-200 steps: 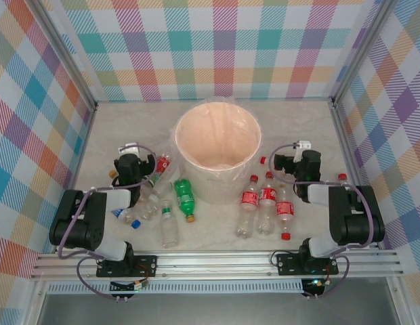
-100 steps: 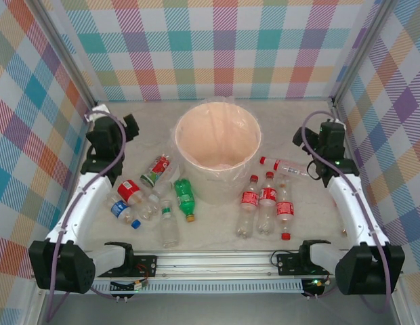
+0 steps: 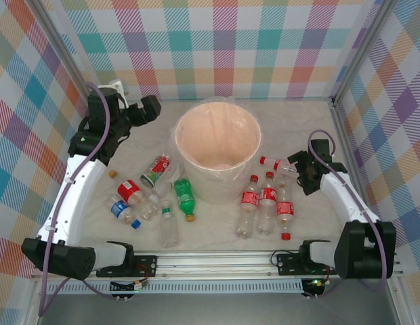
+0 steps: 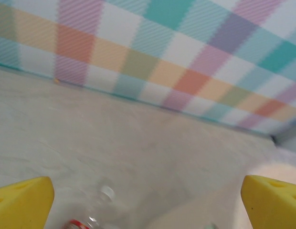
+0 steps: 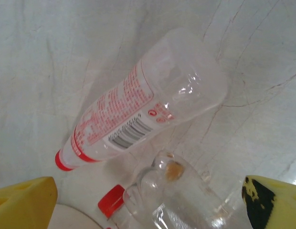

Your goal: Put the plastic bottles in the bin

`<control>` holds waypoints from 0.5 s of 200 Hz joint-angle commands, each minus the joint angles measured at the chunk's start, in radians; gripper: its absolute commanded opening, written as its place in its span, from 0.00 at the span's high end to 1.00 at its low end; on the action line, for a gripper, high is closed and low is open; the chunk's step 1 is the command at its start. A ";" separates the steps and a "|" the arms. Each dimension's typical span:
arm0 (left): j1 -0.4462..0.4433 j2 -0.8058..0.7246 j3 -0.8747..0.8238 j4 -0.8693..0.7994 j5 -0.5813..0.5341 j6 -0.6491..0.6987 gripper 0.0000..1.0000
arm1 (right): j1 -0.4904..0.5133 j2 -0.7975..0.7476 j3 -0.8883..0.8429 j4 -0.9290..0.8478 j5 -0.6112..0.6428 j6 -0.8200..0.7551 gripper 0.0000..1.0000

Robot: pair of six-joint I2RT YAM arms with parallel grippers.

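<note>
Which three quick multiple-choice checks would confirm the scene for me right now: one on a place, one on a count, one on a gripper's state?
1. Where is the green bottle?
A. lying on the table, front-left of the bin
B. inside the bin
C. upright at the table's far edge

2. How many red-labelled bottles lie side by side front-right of the bin?
A. one
B. five
C. three

3. The right gripper is:
A. shut on a bottle
B. open over a lying red-capped bottle
C. shut and empty inside the bin

Answers:
1. A, since the top view shows it on its side on the table by the bin's wall.
2. C, since three lie next to each other there.
3. B, since its jaws stand wide apart in the right wrist view, with the bottle flat on the table.
</note>
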 commanded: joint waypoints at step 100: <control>-0.171 -0.070 0.083 -0.262 0.089 -0.082 0.01 | -0.048 0.391 0.105 0.297 -0.014 0.058 0.01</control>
